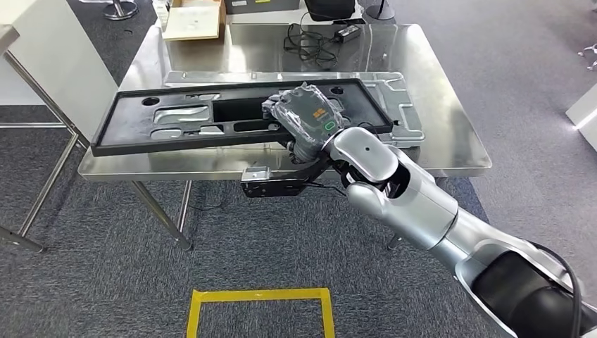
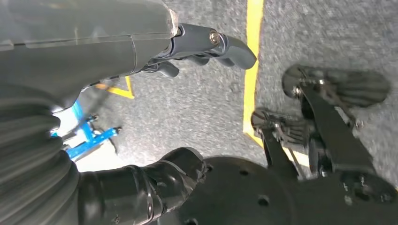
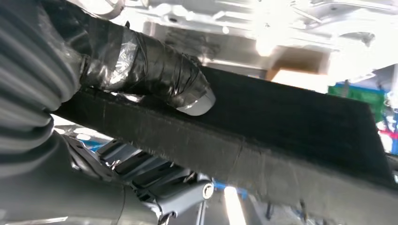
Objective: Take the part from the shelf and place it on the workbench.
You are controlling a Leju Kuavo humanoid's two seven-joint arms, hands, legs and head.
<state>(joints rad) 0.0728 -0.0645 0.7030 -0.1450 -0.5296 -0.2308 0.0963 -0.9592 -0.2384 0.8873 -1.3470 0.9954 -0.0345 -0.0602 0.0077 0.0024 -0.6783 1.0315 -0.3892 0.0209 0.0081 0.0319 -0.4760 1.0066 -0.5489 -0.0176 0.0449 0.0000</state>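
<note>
Down on the grey carpet nearest the robot, a square of yellow tape (image 1: 259,310) marks the floor, probably its standing spot for this drop-off. Beside the robot's body the left hand (image 2: 197,47) hangs over that carpet, holding nothing, its fingers loosely apart. Farther out, the silver right arm reaches to the tabletop's (image 1: 457,151) near edge, where the right hand (image 1: 304,118) grips the long black part (image 1: 183,123) by its near rim, taped thumb (image 3: 155,70) pressed on one face and the other fingers laid over the top side. The part is a flat moulded panel with cut-outs, lying lengthwise along the near edge, its left end about level with the table's left edge. The grasp is well to the right of the panel's middle. Whether it rests fully on the steel I cannot tell. Just beyond it lies a pale grey panel (image 1: 401,105) of similar shape. At the far edge sit a coiled black cable with adapter (image 1: 317,39) and a cardboard box (image 1: 196,20).
</note>
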